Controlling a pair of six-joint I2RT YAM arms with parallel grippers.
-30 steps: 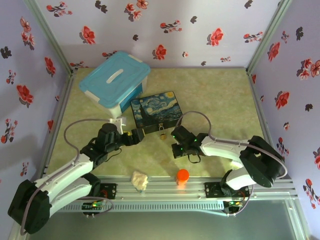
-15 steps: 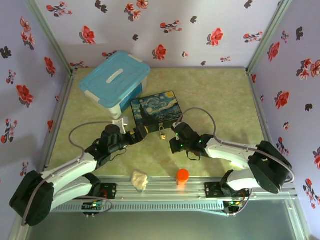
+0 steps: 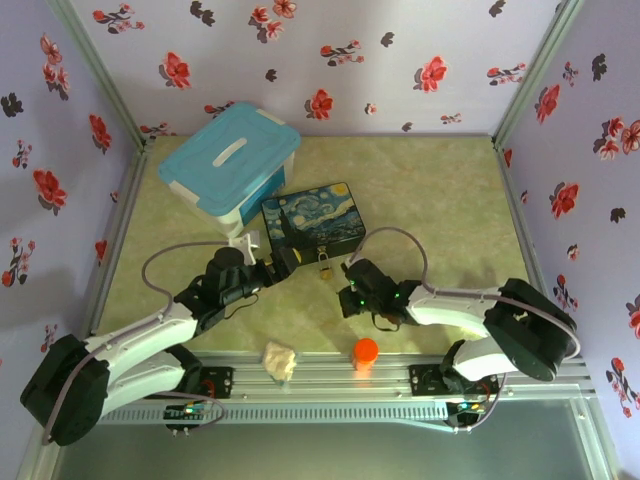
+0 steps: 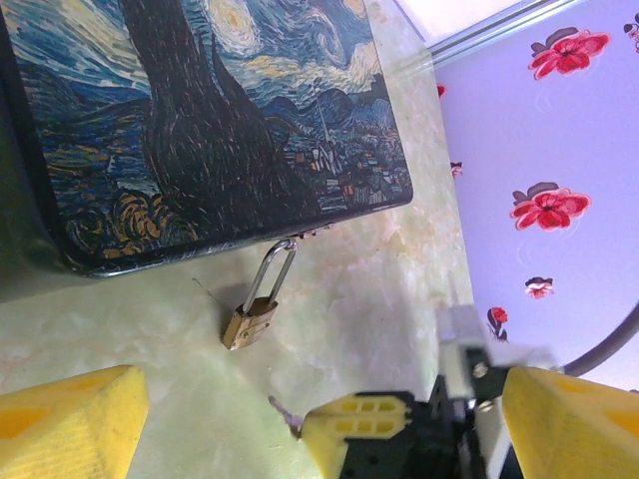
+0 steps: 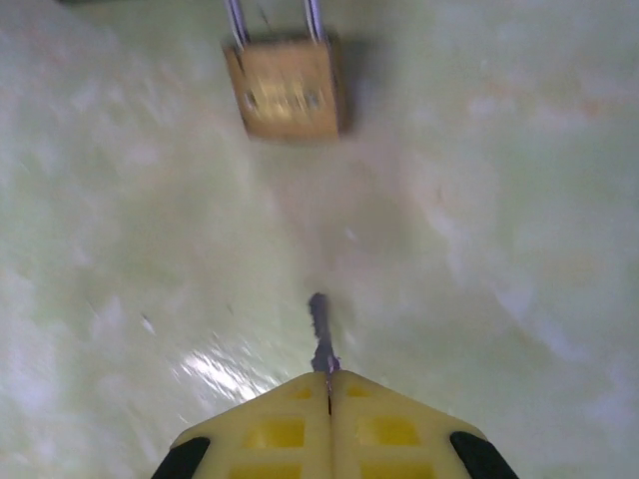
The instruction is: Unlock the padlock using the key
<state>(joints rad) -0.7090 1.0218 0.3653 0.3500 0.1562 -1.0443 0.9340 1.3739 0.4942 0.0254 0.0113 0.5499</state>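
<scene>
The small brass padlock [image 3: 325,266] [image 4: 250,321] [image 5: 290,88] hangs by its silver shackle from the front latch of the painted box [image 3: 312,220] [image 4: 200,120], with its body resting on the table. My right gripper [image 3: 345,285] [image 5: 329,377] is shut on the key [image 5: 321,334] [image 4: 283,411]. The slim dark blade sticks out past the fingertips and points at the padlock's underside, a short gap away. My left gripper [image 3: 280,262] [image 4: 319,391] is open, well above the table just left of the padlock, with nothing between its yellow fingers [image 4: 65,427].
A blue-lidded plastic bin [image 3: 232,165] stands behind and left of the painted box. An orange cap [image 3: 366,350] and a crumpled cream lump [image 3: 280,360] lie at the near edge by the rail. Floral walls enclose the table on three sides.
My left gripper has slid forward and right, up to the box's front corner beside the padlock. My right gripper with the key has shifted slightly left toward the padlock.
</scene>
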